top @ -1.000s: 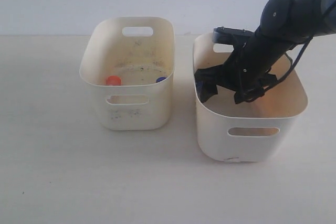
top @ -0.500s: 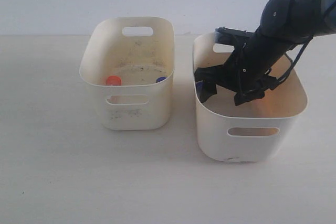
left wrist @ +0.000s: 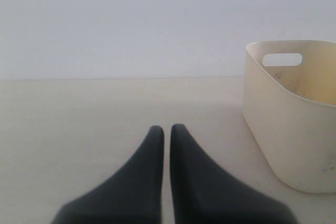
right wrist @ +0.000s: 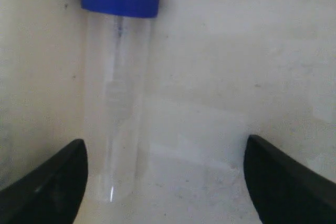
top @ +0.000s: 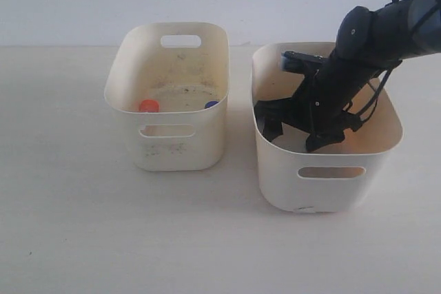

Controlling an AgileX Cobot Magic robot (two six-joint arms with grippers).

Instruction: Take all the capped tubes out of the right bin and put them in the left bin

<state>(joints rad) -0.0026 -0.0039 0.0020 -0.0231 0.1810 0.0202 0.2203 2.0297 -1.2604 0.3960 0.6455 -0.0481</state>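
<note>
The right claw [right wrist: 165, 142] stands spread wide and empty, lowered inside the right bin [top: 331, 191] close to the wall nearest the other bin. Between its fingers, but well off centre, lies a blue-capped tube [right wrist: 113, 108]: its clear body sits just beside one finger, its cap end points away from the claw, and a broad bare stretch of bin floor separates it from the opposite finger. Principal hazard, in my judgement: if the claw closes from this offset, the far finger would sweep a long way before meeting the tube, and a smooth round body is apt to roll or skid rather than seat squarely, giving a skewed or partial pinch that could fail over the gap between the bins. Second hazard: working so near the wall, a finger could catch the plastic and shift or tip the light bin. The arm hides much of the right bin's floor in the exterior view, so whether another tube lies there cannot be told. The left bin [top: 172, 146] shows an orange cap [top: 148, 105] and a blue cap [top: 211, 104] near its front wall. The left claw [left wrist: 167, 128] is pressed together, empty, well above the table [top: 83, 225], near the left bin.
</note>
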